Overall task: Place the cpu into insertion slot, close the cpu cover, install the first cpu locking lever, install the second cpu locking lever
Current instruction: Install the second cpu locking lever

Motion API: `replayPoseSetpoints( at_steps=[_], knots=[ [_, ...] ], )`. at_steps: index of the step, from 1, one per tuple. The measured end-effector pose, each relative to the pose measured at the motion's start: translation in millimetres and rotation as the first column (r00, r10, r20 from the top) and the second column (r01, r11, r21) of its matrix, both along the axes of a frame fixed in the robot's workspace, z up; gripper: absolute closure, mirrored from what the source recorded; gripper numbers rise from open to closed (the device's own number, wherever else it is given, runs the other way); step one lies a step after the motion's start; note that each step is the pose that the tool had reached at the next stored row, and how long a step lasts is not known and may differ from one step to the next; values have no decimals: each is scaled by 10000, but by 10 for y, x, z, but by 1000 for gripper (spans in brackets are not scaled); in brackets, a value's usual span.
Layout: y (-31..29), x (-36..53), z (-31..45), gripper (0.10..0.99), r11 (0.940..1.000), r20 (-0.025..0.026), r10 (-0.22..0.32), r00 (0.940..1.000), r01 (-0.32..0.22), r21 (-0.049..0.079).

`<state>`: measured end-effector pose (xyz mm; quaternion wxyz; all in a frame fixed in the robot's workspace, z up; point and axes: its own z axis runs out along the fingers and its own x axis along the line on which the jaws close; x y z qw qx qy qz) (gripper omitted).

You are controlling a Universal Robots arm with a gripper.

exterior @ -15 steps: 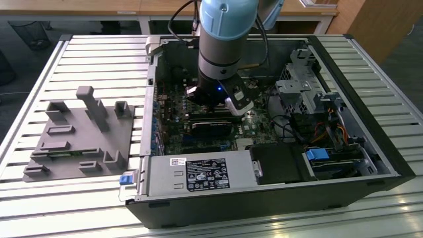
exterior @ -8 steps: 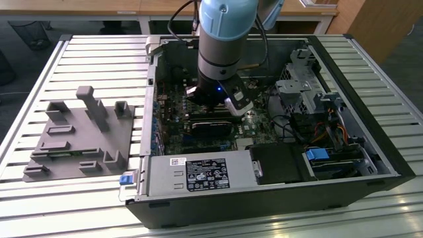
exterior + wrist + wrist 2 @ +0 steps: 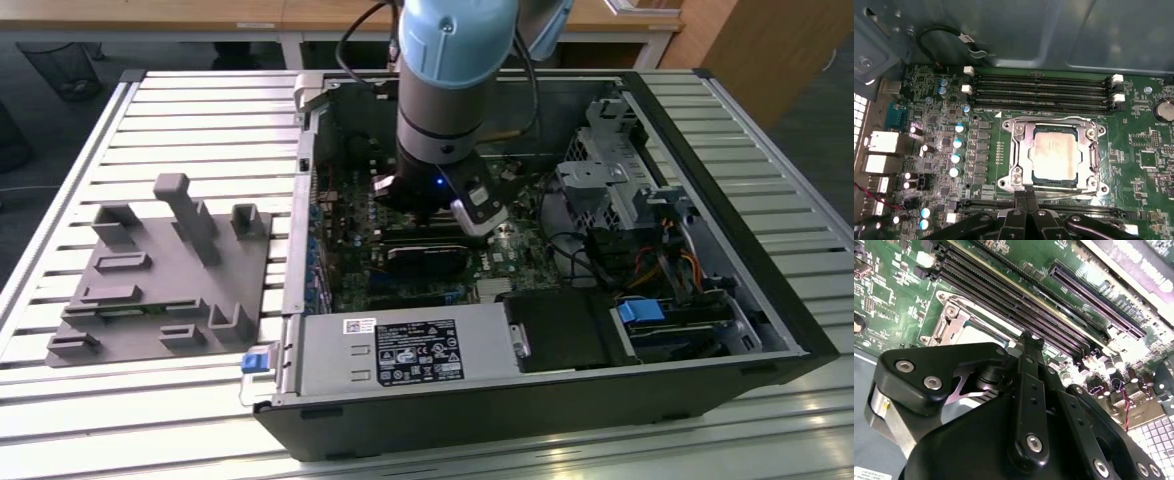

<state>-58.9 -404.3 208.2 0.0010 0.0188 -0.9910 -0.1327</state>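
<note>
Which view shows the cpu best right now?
The first wrist view: the cpu lies in full sight, framed by the cpu cover. In the second wrist view the gripper hides most of it, leaving a sliver. In the exterior view the arm blocks that area.

The cpu [image 3: 1054, 154], at the centre of the first wrist view, has a pale silver-beige metal top with a dull, brushed sheen. The cpu cover [image 3: 1021, 150] framing it is thin bright metal, smooth and glossy, catching light along its edges. Around them the circuit board [image 3: 1134, 145] is green with a slight lacquered gloss. Across the upper middle, the long memory slots [image 3: 1039, 92] look like black plastic with white plastic clips. In the second wrist view the pincer [image 3: 1026, 342] is matt black, smooth, with shiny steel screw heads. In the exterior view the desk [image 3: 200, 120] is ribbed pale metal, and at the left the grey fixture block [image 3: 160, 280] looks matt plastic.
</note>
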Motion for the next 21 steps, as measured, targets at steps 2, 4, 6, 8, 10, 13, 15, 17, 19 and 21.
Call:
replayPoseSetpoints(
  at_steps=[2,4,6,8,10,13,15,17,19,21],
  knots=[
    [-4,-9,-11,980,10000,0,1,10000,-1,66],
    [-12,-14,-22,980,9999,0,0,10000,0,167],
    [-20,-37,-34,980,9997,3,0,10000,0,258],
    [-23,-60,-45,980,9994,6,-1,10000,1,336],
    [-33,-68,-54,980,9990,7,2,10000,-2,453],
    [-57,-77,-67,980,9978,7,0,10000,0,667],
    [-77,-89,-75,980,9967,9,-1,10000,0,810],
    [-99,-94,-87,980,9961,10,0,10000,-1,886],
    [-110,-102,-100,980,9957,12,-1,10000,0,921],
    [-118,-110,-112,980,9954,15,0,10000,-1,958]
  ],
)
